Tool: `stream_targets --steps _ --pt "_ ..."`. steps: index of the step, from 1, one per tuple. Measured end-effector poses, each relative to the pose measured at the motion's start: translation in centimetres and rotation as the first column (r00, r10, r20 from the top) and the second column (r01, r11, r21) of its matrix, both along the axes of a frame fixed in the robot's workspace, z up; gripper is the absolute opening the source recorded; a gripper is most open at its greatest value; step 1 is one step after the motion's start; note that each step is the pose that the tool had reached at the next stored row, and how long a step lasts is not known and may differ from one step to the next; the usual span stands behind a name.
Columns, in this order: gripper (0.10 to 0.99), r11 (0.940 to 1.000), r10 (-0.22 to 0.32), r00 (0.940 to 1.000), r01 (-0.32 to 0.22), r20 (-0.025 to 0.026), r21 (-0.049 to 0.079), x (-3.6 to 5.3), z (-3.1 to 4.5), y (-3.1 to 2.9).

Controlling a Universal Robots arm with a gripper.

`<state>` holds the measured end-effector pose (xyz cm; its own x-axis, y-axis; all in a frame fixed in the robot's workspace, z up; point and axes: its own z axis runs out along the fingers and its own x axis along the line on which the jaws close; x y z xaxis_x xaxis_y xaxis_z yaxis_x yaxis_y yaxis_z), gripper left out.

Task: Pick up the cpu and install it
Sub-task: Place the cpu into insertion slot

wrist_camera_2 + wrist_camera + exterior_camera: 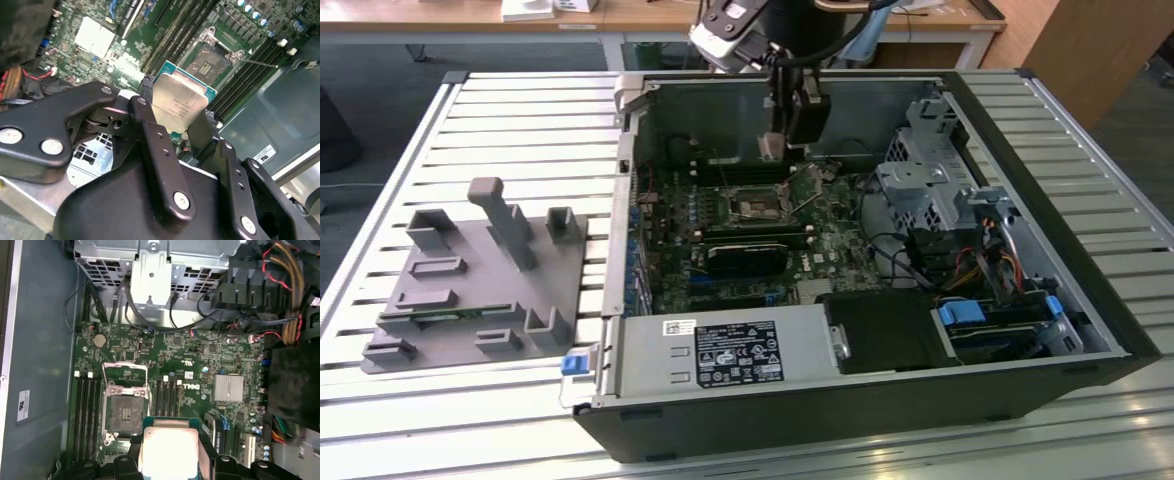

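- Currently, black two-fingered gripper [176,112] clamped on small square cpu with silvery metal top and thin rim [177,97], one finger on each opposite edge;
- cpu hangs inside black computer case [1067,250], above green motherboard [200,355], clear of it;
- square black-framed socket [124,410] nearby, contacts exposed;
- grey moulded tray [467,290] on slatted metal counter [520,120], at the exterior view's left.

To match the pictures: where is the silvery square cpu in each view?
Exterior view: silvery square cpu in the black gripper, above the green motherboard.
Second wrist view: cpu clamped in the gripper.
First wrist view: cpu beside the open black-framed socket.
Shared landmark: that socket.
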<state>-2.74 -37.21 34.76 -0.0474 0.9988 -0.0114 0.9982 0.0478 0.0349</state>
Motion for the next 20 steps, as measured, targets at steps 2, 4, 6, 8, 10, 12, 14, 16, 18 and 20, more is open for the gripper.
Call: stream_targets --steps 2,4,6,8,10,12,14,16,18,20 --pt "0.529 1.0 0.0 1.0 0.0 0.0 0.0 0.0 -0.38 0.54" --pt "0.529 1.0 0.0 1.0 0.0 0.0 0.0 0.0 -0.74 0.97" --pt "0.529 1.0 0.0 1.0 0.0 0.0 0.0 0.0 -1.1 1.56" --pt "0.529 1.0 0.0 1.0 0.0 0.0 0.0 0.0 -1.46 2.19" --pt "0.529 1.0 0.0 1.0 0.0 0.0 0.0 0.0 -1.83 2.68" --pt "0.529 1.0 0.0 1.0 0.0 -0.0001 0.0 0.0 -2.19 2.96" --pt "0.529 1.0 0.0 1.0 0.0 0.0 -0.001 0.01 -2.56 2.98" --pt "0.529 1.0 0.0 1.0 0.0 -0.0003 -0.005 0.0 -2.89 2.98" --pt "0.529 1.0 0.0 1.0 0.0 -0.001 -0.006 0.0 -3.14 2.98" --pt "0.529 1.0 0.0 1.0 0.0 -0.0009 -0.007 0.0 -3.36 2.98"
